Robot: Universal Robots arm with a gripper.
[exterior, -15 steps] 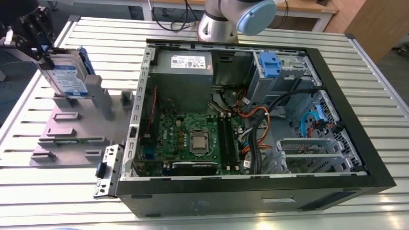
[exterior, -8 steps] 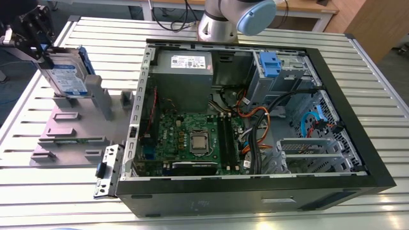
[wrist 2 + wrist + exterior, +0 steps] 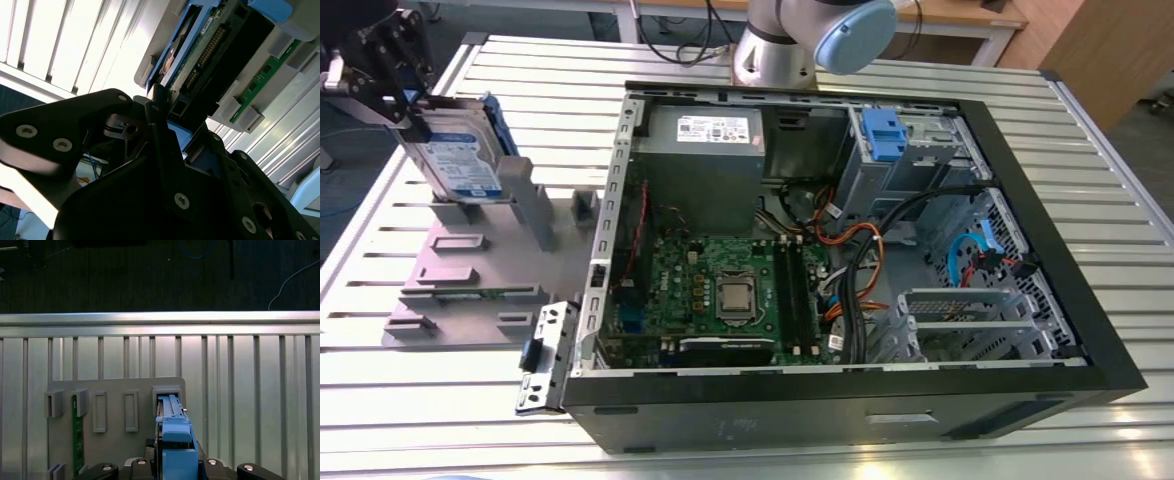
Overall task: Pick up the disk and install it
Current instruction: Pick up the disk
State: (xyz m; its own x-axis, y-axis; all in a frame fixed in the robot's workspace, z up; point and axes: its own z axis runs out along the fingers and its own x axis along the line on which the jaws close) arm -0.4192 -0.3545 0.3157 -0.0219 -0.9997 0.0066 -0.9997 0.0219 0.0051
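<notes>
Your gripper is pinching the disk by 1 end, so it is hanging upright just beneath, lined up with its slot in the grey holder, well apart from the open computer case meant to receive it.

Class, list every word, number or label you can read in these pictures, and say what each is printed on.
No text here can be read.
Disk, blue-and-white label: print too small to read.
Grey box inside the computer case, white sticker: print too small to read.
Computer case, pale sticker on its outer panel: blurred, unreadable.
</notes>
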